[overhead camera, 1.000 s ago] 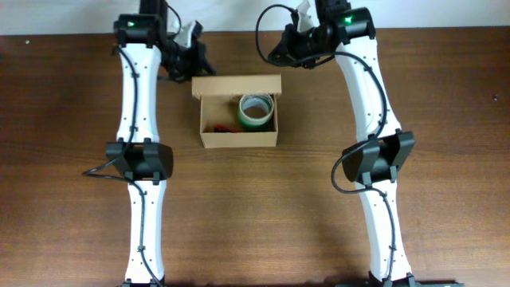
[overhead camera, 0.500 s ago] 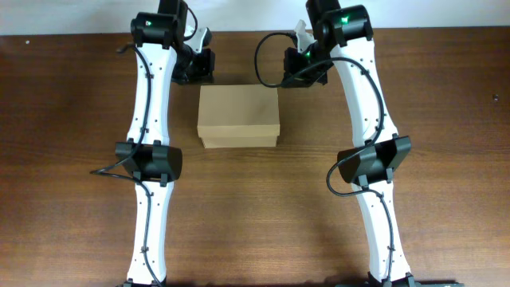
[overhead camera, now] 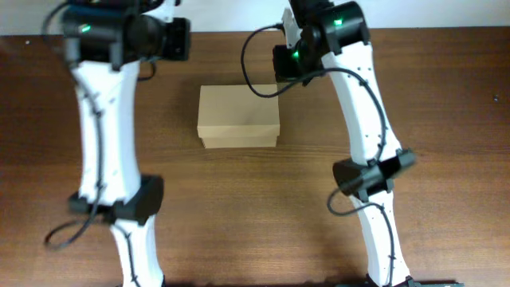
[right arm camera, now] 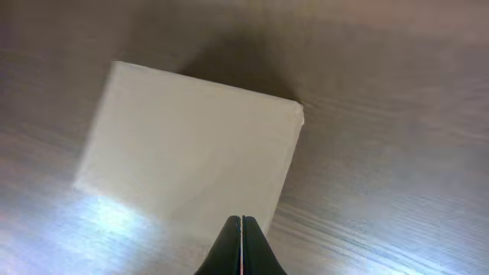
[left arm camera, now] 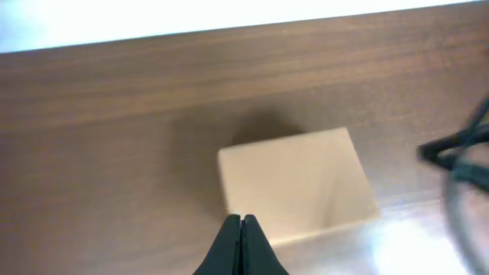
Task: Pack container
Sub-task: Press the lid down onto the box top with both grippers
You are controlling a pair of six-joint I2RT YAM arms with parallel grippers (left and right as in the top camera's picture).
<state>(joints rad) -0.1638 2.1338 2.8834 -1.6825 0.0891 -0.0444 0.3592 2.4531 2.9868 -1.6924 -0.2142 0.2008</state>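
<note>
Container lid shut, contents hidden

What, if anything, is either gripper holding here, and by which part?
Nothing is held. The left gripper and the right gripper are both shut, fingers pressed together with nothing between them. The closed cardboard box lies ungripped on the table.

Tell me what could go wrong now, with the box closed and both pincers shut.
The box shows no tape, so it might spring open. The right arm's cable loops by the box's far edge and might catch on it. The shut left pincer and right pincer point at the box; a low move might shove it.
</note>
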